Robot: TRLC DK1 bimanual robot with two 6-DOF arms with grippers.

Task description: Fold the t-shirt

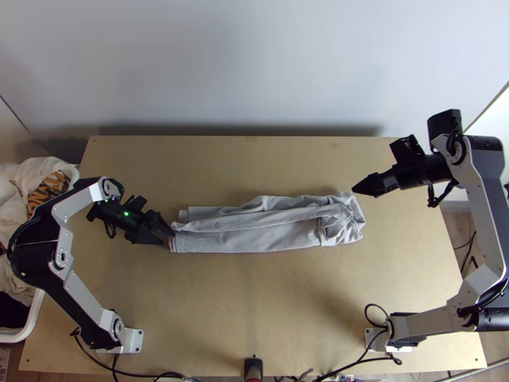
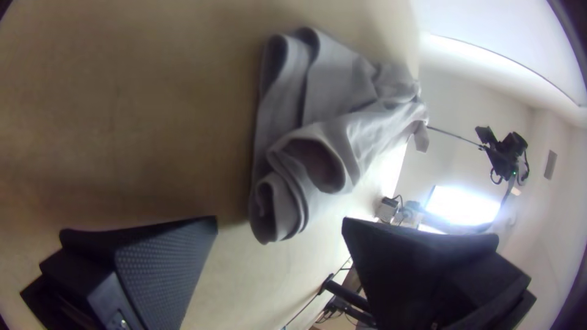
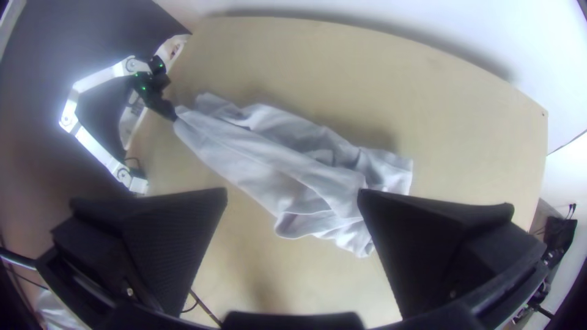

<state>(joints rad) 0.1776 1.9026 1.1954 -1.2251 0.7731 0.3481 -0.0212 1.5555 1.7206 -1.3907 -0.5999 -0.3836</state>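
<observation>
Jaws both parted | t-shirt (image 1: 254, 240) in long folded strip | on table (image 1: 254, 299)

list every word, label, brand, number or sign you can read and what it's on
No text reads clearly.
Black marks on orange, perhaps lettering, on the bunched cloth in the white bin: too creased and small to read surely.
Grey t-shirt: no print on the parts that show.
</observation>
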